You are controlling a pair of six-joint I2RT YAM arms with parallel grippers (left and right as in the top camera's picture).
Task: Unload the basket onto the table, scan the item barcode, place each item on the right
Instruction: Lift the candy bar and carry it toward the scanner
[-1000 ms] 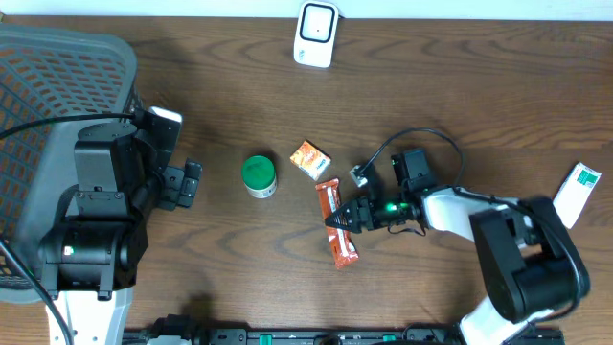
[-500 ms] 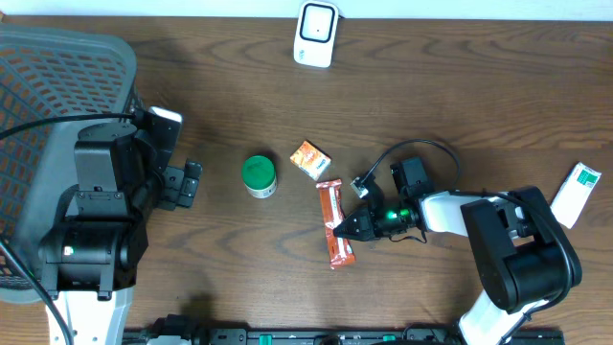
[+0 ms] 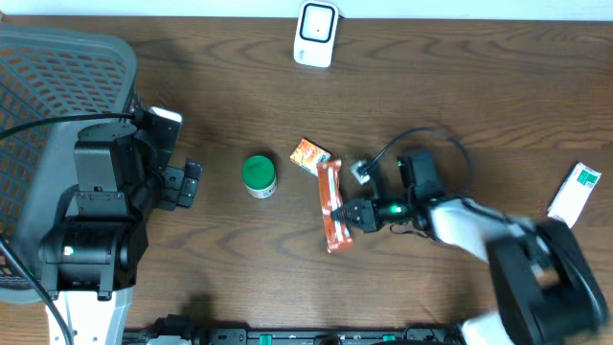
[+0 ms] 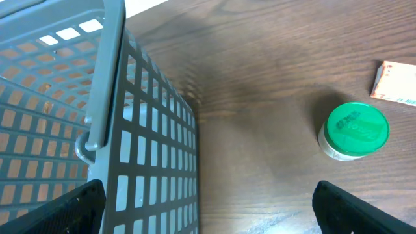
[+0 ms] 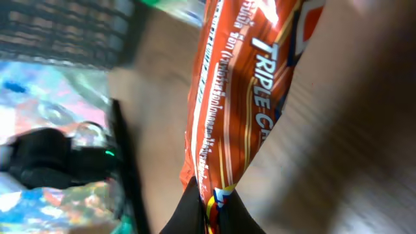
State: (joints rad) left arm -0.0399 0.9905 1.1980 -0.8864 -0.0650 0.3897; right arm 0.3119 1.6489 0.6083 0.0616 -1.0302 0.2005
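Observation:
The item in hand is an orange snack bar wrapper [image 3: 330, 203] [image 5: 247, 97], held lengthwise just above mid-table with its far end close to a small orange box [image 3: 308, 156]. My right gripper [image 3: 349, 215] [image 5: 209, 198] is shut on the wrapper's side edge, both black fingers pinching the foil. No barcode shows on the printed face. A white scanner-like device [image 3: 316, 34] stands at the table's far edge. My left gripper [image 3: 188, 182] [image 4: 211, 211] hangs open beside the basket, holding nothing.
A grey mesh basket [image 3: 48, 96] [image 4: 156, 162] fills the left side. A green-lidded jar [image 3: 258, 175] [image 4: 355, 130] stands left of the small orange box [image 4: 396, 81]. A white and green carton [image 3: 575, 192] lies at the right edge.
My right gripper has closed on the snack bar. The bar has shifted toward the far side and straightened, ending next to the small orange box. The right arm is blurred. The left arm is still.

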